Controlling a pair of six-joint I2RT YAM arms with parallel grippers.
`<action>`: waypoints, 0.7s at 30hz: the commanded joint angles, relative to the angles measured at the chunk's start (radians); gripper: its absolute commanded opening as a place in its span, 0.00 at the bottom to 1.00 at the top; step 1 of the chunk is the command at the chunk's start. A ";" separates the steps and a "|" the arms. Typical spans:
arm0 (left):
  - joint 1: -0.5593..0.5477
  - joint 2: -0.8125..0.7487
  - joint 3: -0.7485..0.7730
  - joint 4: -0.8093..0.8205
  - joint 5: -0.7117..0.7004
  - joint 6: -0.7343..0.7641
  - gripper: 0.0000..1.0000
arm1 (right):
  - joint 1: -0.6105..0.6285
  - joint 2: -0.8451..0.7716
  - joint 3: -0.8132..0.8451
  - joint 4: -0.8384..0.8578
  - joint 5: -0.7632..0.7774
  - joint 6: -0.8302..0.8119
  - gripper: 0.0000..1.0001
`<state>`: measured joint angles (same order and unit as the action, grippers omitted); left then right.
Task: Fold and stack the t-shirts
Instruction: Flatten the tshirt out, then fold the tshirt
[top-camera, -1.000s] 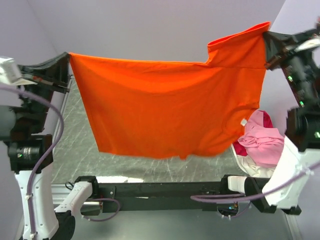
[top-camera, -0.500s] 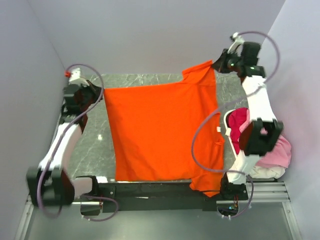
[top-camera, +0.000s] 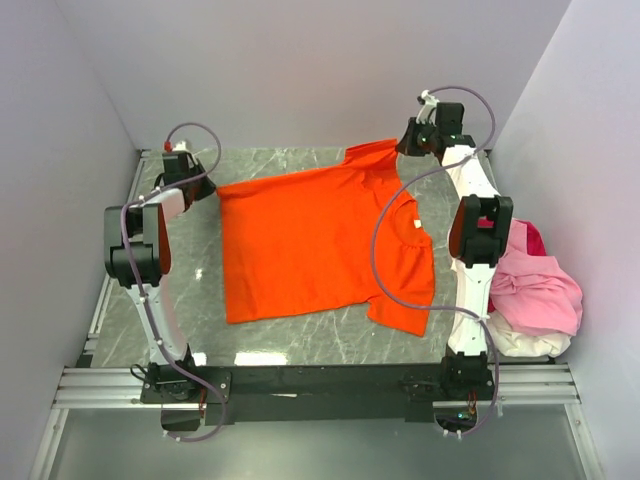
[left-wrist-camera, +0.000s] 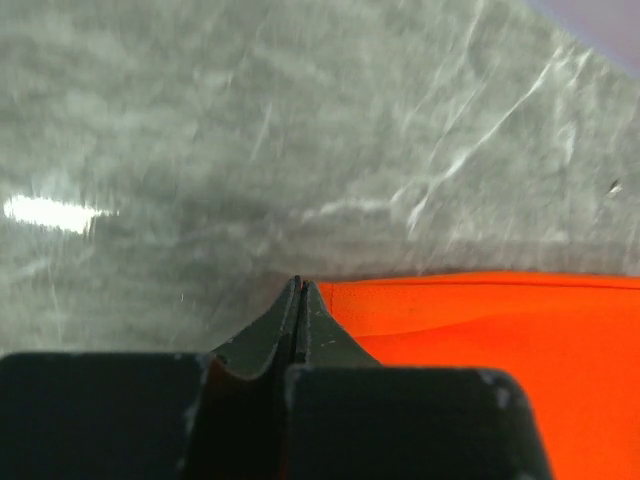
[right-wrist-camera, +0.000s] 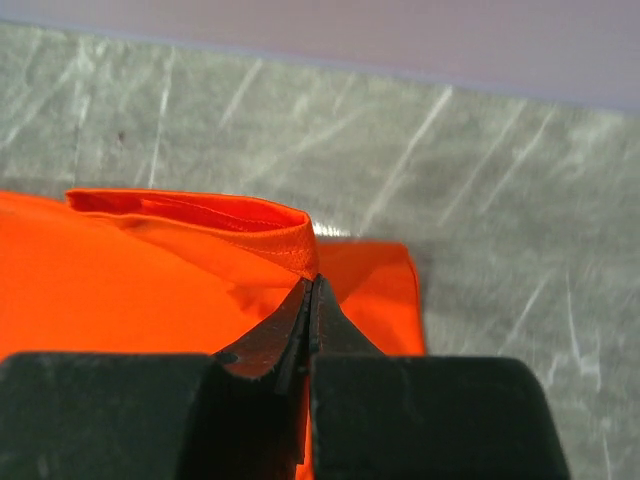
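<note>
The bright orange t-shirt (top-camera: 320, 245) lies spread mostly flat on the grey marble table (top-camera: 300, 340), with its bottom hem to the left and a sleeve at the near right. My left gripper (top-camera: 203, 186) is low at the far left, shut on the shirt's far-left corner (left-wrist-camera: 470, 325). In the left wrist view the jaws (left-wrist-camera: 299, 287) are pressed together with the fabric coming out on their right. My right gripper (top-camera: 405, 141) is at the far right, shut on the raised hem of the far sleeve (right-wrist-camera: 290, 240), jaws closed (right-wrist-camera: 313, 282).
A heap of other t-shirts lies at the table's right edge beside the right arm: light pink (top-camera: 540, 290) on top, magenta-red (top-camera: 527, 238) behind, white (top-camera: 530, 345) beneath. Walls close in the back and both sides. The arm bases' rail (top-camera: 320, 385) runs along the near edge.
The orange t-shirt hung stretched high between both grippers; both arms have swung it away and down, and it now rests spread on the table. Both grips held.
</note>
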<state>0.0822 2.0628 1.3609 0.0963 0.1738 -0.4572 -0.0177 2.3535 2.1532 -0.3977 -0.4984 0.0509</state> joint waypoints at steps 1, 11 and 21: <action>0.005 -0.021 0.104 0.020 0.029 0.034 0.00 | 0.002 -0.045 0.057 0.146 0.061 -0.010 0.00; 0.007 -0.145 0.003 0.072 0.128 0.064 0.00 | -0.002 -0.204 -0.186 0.241 0.037 -0.043 0.00; 0.028 -0.213 -0.088 0.052 0.118 0.097 0.00 | -0.004 -0.448 -0.516 0.333 -0.009 -0.088 0.00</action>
<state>0.0940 1.8866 1.2839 0.1253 0.2695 -0.3843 -0.0120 2.0155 1.6775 -0.1493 -0.4816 -0.0074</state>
